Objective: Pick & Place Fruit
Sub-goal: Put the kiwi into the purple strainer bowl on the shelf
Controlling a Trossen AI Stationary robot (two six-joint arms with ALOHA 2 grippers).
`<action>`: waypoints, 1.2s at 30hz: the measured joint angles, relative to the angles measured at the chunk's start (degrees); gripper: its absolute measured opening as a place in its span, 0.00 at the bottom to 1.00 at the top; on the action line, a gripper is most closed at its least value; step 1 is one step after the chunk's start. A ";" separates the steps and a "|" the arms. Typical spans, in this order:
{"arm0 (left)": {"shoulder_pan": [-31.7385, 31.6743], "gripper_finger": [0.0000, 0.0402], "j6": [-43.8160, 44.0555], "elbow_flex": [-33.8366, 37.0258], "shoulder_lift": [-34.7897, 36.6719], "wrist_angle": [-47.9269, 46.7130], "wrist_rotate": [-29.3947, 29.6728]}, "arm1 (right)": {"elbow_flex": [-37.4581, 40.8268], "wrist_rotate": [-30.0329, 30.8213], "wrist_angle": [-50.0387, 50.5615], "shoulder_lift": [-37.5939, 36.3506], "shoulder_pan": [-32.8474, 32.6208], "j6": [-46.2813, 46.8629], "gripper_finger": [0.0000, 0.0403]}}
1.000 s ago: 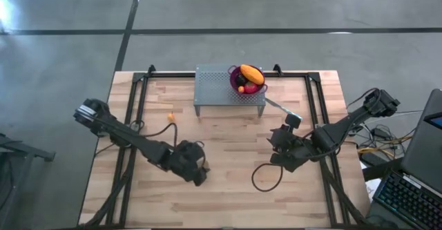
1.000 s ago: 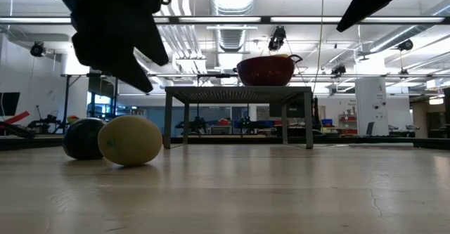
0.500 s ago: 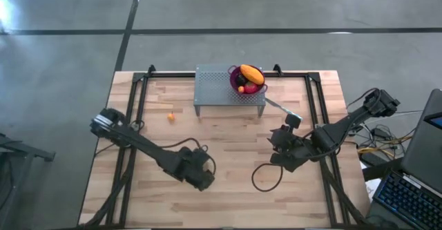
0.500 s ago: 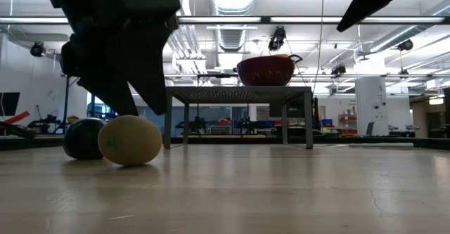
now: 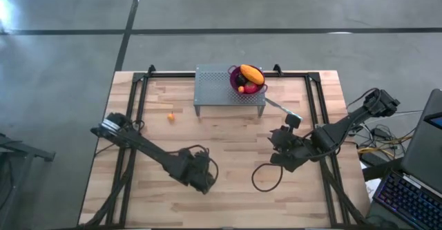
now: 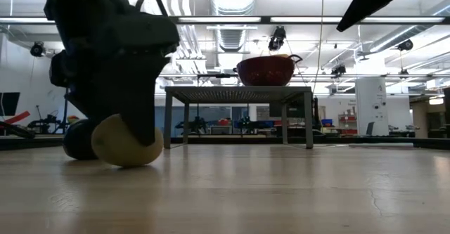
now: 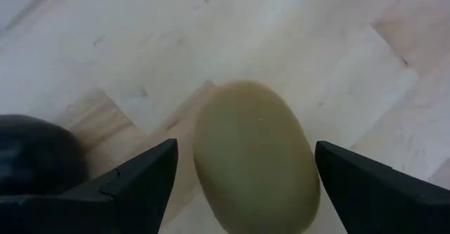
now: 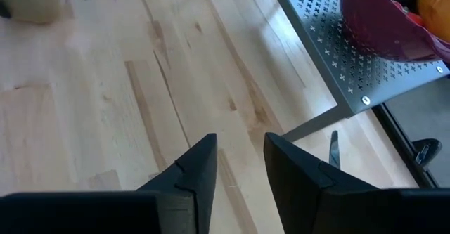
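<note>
The left tool (image 7: 242,174) is seen spread wide, one dark finger (image 7: 133,178) on each side of the brown-green oval fruit (image 7: 254,165), which lies on the wooden desk (image 7: 337,44); contact between fingers and fruit cannot be confirmed. In the low view the same tool (image 6: 116,132) is lowered to the desk surface and covers the upper part of the oval fruit (image 6: 116,150), with a near-black round fruit (image 6: 76,141) just behind it and touching or nearly touching it. That dark fruit (image 7: 35,153) is also caught at the edge of the left wrist view, just beside one finger. From above, the left arm is stretched diagonally from the desk's left edge toward the front centre, and the left tool (image 5: 199,176) hides both fruits beneath it.

The right tool (image 8: 239,160) is held with its fingers apart by a narrow gap, nothing between them, above bare desk at the right side (image 5: 290,147), the arm bent back toward the right edge.

Only the high view shows the small orange ball (image 5: 170,117) lying alone on the desk, well apart from both tools, left of the grey perforated stand (image 5: 217,85). On that stand sits the purple bowl (image 5: 235,80), holding the elongated orange fruit (image 5: 251,73) with red and dark pieces beside it. A thin silver utensil (image 5: 276,106) lies near the stand's right leg.
</note>
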State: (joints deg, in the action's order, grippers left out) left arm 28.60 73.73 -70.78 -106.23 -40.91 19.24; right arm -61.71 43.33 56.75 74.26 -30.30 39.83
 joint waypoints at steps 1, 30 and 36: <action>0.00 0.85 0.06 0.00 -0.07 0.02 -0.27 | 0.00 0.00 0.00 0.00 0.00 -0.02 0.28; 0.00 0.63 -0.38 0.33 -1.12 0.04 -0.51 | 0.00 0.33 0.02 0.00 0.00 -1.09 0.17; 0.00 0.62 -1.34 0.33 -1.12 0.09 -0.47 | 0.00 0.28 0.02 0.00 -0.07 -0.98 0.16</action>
State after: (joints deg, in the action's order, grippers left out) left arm 28.60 72.39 -70.46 -107.35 -40.82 18.76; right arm -61.71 43.62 56.77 74.26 -30.37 38.85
